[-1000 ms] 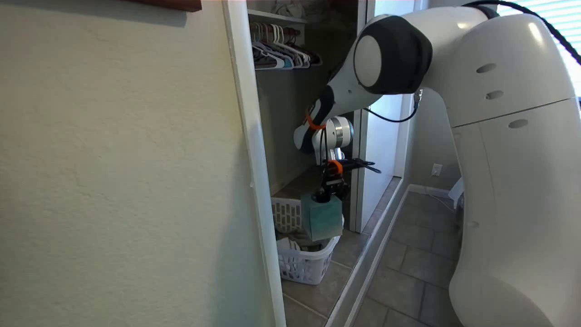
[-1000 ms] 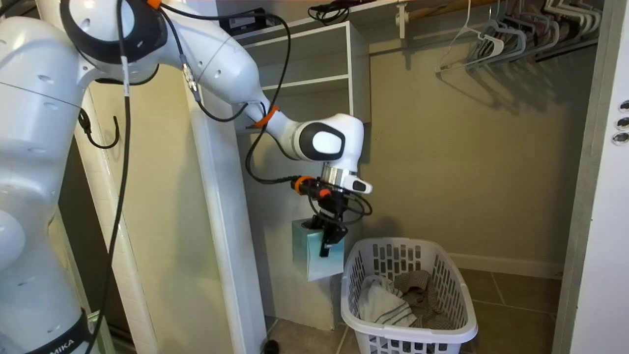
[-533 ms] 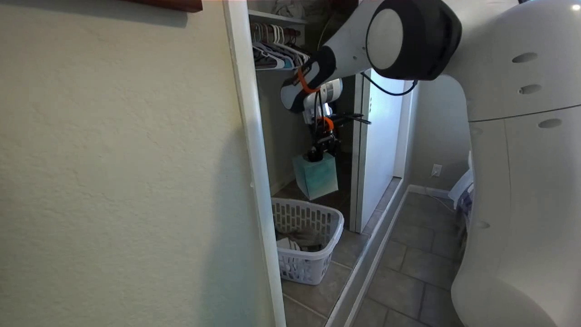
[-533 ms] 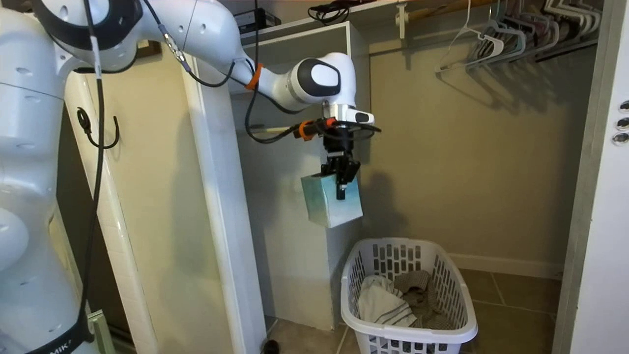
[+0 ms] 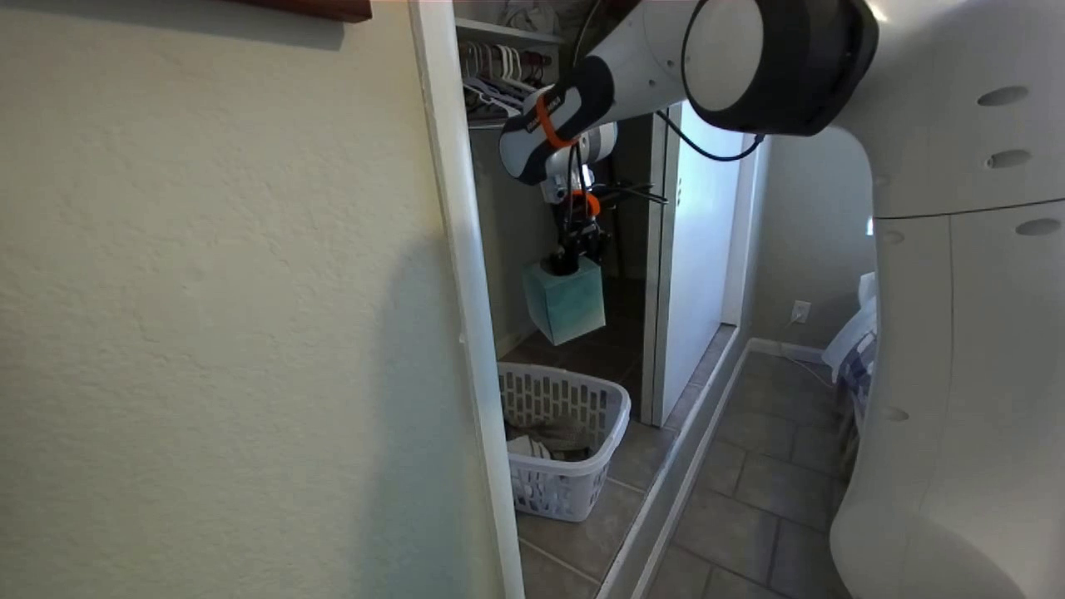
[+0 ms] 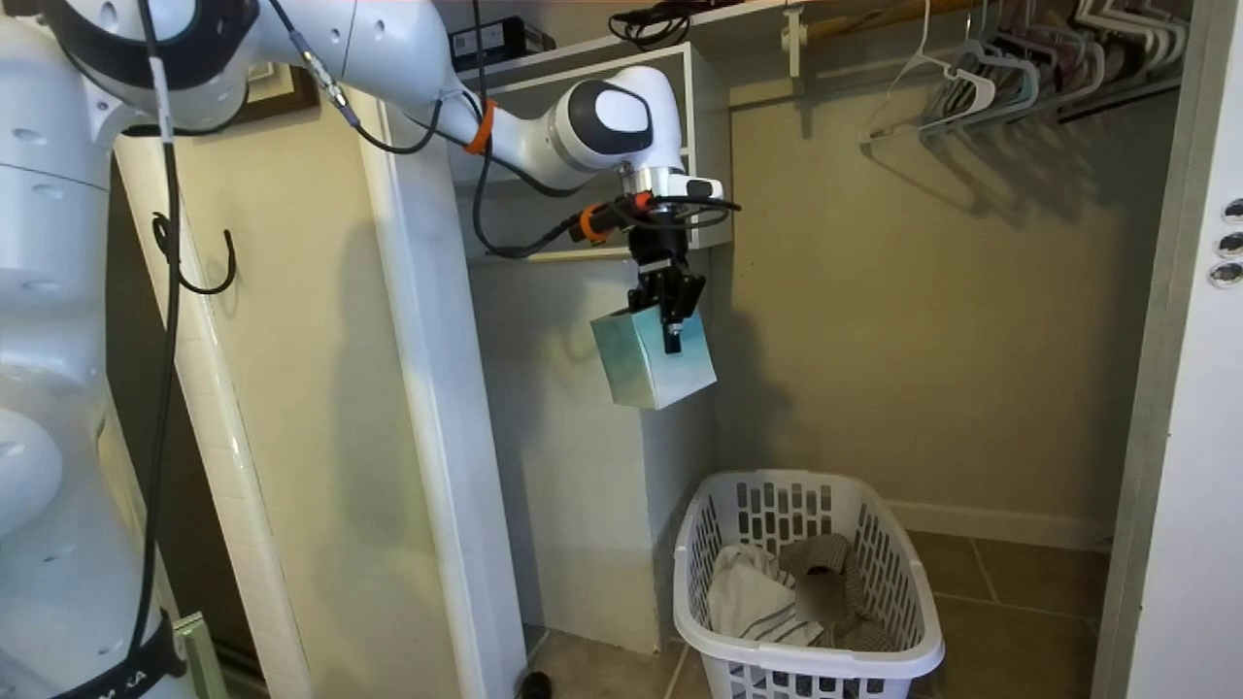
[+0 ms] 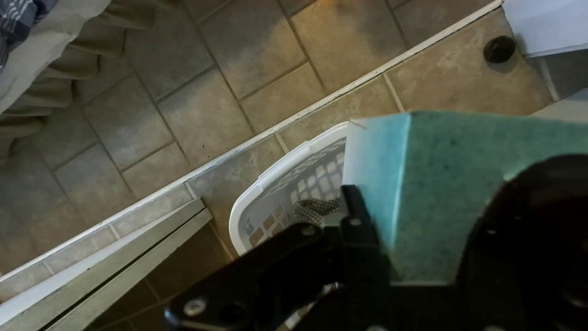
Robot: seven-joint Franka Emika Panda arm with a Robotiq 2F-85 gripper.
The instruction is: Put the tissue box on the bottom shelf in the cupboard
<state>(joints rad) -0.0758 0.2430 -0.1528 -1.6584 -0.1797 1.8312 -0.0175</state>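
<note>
Fingers (image 6: pixel 672 338): clamped on box (image 6: pixel 641 367). Box: held tilted in mid-air, raised since a second ago, well clear of basket (image 6: pixel 806 658); approach to bottom shelf (image 6: pixel 607 252) is judged advanced, placing not yet done.

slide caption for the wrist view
Black gripper finger against the teal tissue box, which partly hides a white laundry basket on the tiled floor.

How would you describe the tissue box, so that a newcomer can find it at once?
Inside the cupboard, find the white laundry basket on the floor. Higher up in both exterior views, the jaws hold the tissue box. Its solid teal sides set it apart from the slotted basket.
</note>
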